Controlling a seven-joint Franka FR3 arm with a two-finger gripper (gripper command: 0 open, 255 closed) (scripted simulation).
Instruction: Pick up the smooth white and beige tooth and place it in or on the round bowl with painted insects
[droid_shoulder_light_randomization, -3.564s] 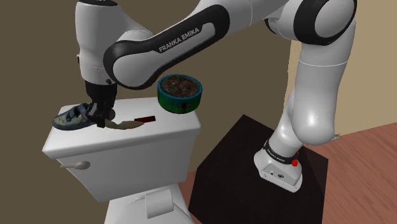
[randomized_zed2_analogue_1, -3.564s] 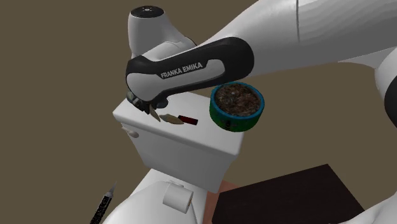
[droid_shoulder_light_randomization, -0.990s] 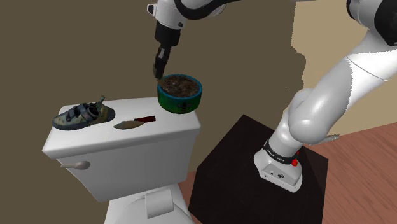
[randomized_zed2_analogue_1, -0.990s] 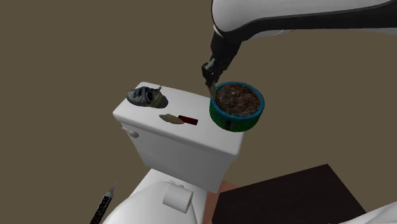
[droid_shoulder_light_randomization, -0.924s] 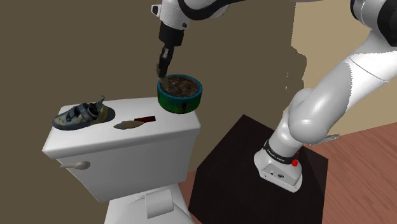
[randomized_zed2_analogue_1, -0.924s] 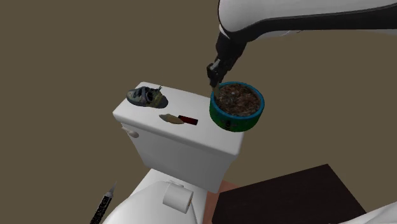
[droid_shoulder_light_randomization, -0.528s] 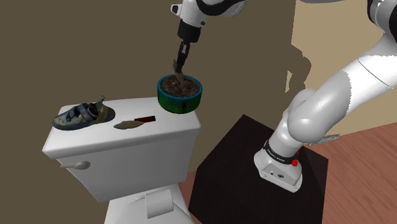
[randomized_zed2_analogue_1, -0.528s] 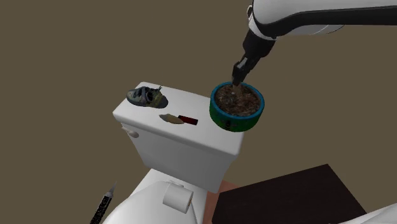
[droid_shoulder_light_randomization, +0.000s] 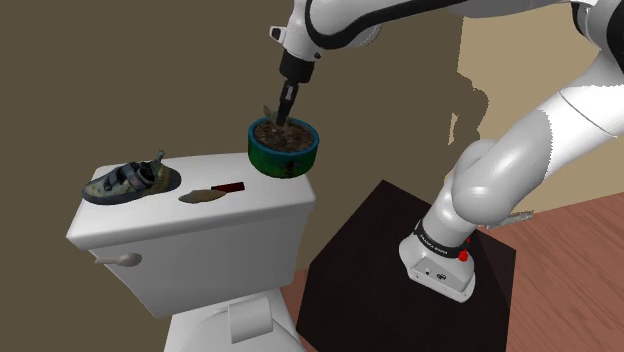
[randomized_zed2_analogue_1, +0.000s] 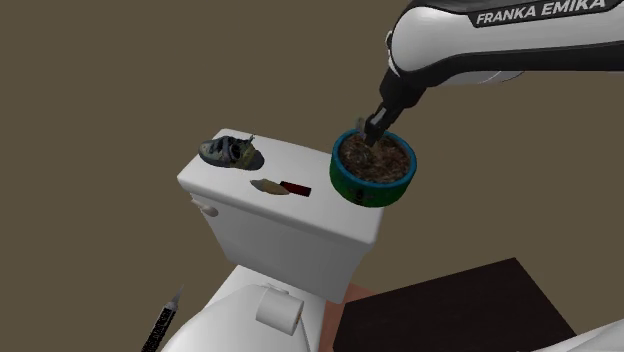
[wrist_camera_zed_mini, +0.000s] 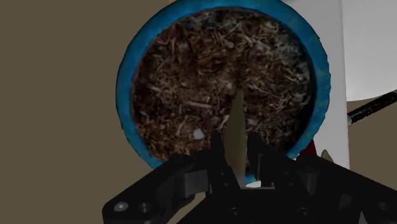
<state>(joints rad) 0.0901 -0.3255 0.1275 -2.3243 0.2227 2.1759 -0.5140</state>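
Plain brown wall behind the toilet tank lid. Your tool is clamped on the tooth, which hangs right over the bowl, tip near the brown filling. Pickup looks done to me; only the letting go is left.

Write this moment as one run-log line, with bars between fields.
gripper: shut on pointed beige tooth | position: over round blue-rimmed bowl | release: not yet

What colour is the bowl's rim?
Blue. The bowl shows it best in the wrist view.
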